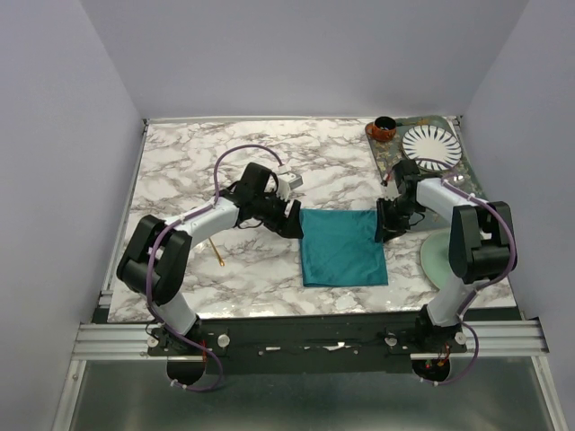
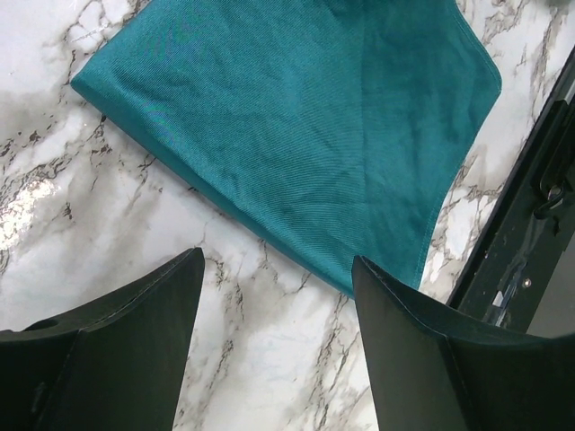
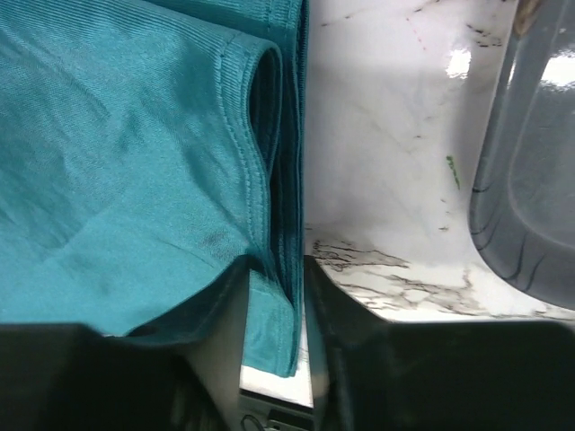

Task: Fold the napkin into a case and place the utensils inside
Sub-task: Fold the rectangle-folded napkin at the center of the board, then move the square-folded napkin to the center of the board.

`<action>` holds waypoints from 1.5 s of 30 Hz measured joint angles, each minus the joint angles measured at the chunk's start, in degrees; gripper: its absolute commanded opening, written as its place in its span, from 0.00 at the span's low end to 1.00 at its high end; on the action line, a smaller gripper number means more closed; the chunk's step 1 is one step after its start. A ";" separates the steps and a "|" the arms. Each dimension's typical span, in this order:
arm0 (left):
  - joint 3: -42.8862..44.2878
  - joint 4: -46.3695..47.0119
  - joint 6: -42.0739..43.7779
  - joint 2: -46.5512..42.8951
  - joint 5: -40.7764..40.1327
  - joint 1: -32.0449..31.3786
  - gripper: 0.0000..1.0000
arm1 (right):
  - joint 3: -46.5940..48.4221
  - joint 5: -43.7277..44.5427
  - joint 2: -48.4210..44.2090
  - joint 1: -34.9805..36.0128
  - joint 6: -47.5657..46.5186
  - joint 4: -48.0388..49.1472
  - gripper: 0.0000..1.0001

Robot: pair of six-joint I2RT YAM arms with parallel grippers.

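Observation:
The teal napkin point(image 1: 341, 247) lies folded on the marble table, mid-front. My right gripper point(image 1: 381, 224) is slightly open around its folded right edge; in the right wrist view the layered hem point(image 3: 269, 180) sits between the fingertips point(image 3: 274, 269). My left gripper point(image 1: 289, 221) is open and empty just left of the napkin's far-left corner; in the left wrist view the napkin point(image 2: 296, 135) lies beyond the spread gripper point(image 2: 278, 296), apart from it. A gold utensil point(image 1: 216, 252) lies on the table to the left. The purple utensil is not visible.
A dark tray point(image 1: 392, 160) at the back right holds a striped plate point(image 1: 431, 145) and a brown cup point(image 1: 383, 130). A pale green saucer point(image 1: 433, 259) sits right of the napkin; a curved dish rim point(image 3: 530, 180) shows in the right wrist view. A metal rail point(image 1: 305, 337) runs along the front edge.

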 measured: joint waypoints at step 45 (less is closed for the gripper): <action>-9.29 1.70 -10.32 -6.27 2.54 21.88 0.76 | 4.04 -14.99 8.68 6.64 11.63 2.27 0.01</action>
